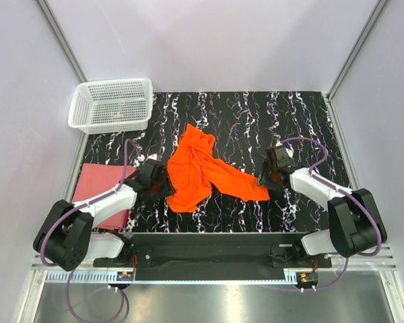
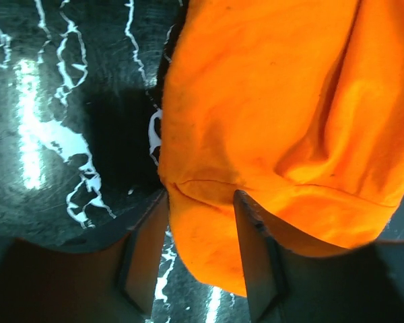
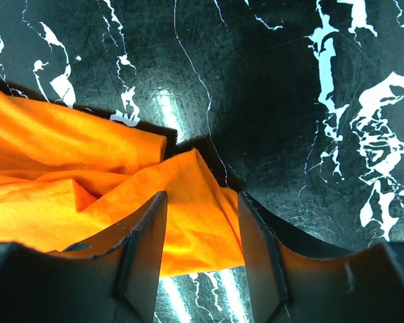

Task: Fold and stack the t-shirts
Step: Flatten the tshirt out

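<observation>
Orange t-shirt (image 1: 205, 168) crumpled on the table (image 1: 269, 114), pink-red t-shirt (image 1: 97, 185) flat at its left edge
Right gripper (image 3: 202, 202) has its jaws half apart astride a corner — left gripper (image 2: 200, 208) has its gap packed with orange cloth, grip unclear.

A robotics lab cell: white walls (image 1: 209, 40) and aluminium framing (image 1: 62, 40) enclose a marbled black table (image 1: 256, 114).

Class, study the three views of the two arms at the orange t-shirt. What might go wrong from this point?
The left gripper and right gripper straddle bunched edges of the orange t-shirt with jaws apart; closing may catch several layers or slip off. The shirt lies twisted, so pulling might not flatten it. The left arm passes over the pink-red t-shirt and may rumple it.
</observation>
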